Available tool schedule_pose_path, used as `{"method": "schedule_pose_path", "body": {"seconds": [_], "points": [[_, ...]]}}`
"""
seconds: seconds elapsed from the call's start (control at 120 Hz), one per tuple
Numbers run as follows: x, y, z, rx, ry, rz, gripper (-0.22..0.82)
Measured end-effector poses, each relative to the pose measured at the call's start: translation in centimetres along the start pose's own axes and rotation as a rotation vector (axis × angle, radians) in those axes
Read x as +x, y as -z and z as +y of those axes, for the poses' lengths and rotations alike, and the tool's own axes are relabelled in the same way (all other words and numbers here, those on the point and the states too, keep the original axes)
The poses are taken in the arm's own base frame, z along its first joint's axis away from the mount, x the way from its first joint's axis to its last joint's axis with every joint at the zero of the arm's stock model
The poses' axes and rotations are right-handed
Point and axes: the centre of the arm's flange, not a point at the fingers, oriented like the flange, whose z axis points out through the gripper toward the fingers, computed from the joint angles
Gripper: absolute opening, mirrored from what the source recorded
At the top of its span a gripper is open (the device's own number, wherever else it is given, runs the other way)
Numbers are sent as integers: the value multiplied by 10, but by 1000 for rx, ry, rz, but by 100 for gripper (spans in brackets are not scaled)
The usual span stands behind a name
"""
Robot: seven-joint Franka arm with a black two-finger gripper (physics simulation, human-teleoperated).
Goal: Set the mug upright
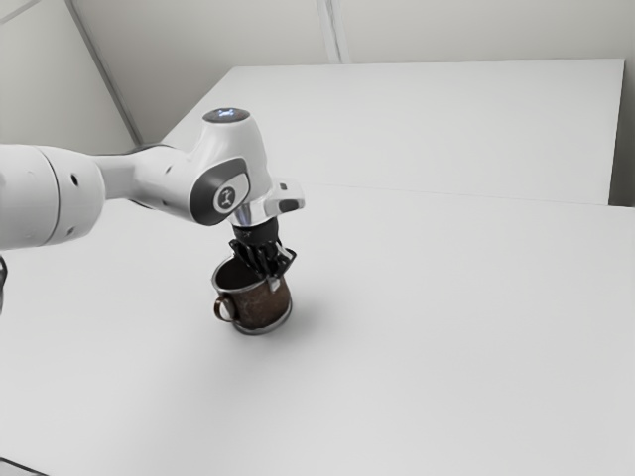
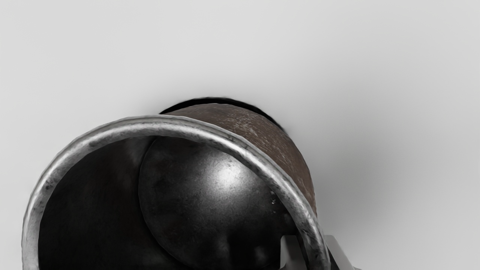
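Note:
A brown mug (image 1: 260,305) with a metal rim stands near the middle of the table in the exterior view, mouth up and slightly tilted, its handle toward the exterior view's left. At the mug's rim is my gripper (image 1: 274,282), pointing down. In the wrist view the mug (image 2: 262,138) shows its open mouth and dark inside. The gripper (image 2: 313,251) holds the rim wall there, one fingertip inside the mug and the other against its outside. Whether the mug's base fully touches the table, I cannot tell.
The white table (image 1: 446,347) stretches around the mug. Behind it stands another white surface (image 1: 427,129), with pale walls beyond. A dark edge shows at the exterior view's lower left corner.

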Motion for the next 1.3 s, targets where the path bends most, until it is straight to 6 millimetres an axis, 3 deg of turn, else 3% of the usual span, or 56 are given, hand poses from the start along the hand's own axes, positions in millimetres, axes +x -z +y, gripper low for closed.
{"method": "schedule_pose_path", "body": {"seconds": [0.108,0.3,0.433,0.6,0.683,0.775,0.842,0.908,1.033,1.117,1.217,1.3], "points": [[0,-1,0,-3,3,-2,1],[-1,4,-1,-13,16,5,33],[-5,24,-2,-26,28,35,45],[-7,56,6,-30,18,67,52],[1,76,8,-31,13,92,54],[26,103,5,-30,15,129,55],[46,133,-6,-26,24,164,56],[54,162,-28,-23,43,200,57],[56,227,-44,-11,30,255,58],[59,238,-44,-7,-1,229,58],[39,264,-53,-3,-15,229,58],[34,266,-59,-1,-26,207,58]]}}
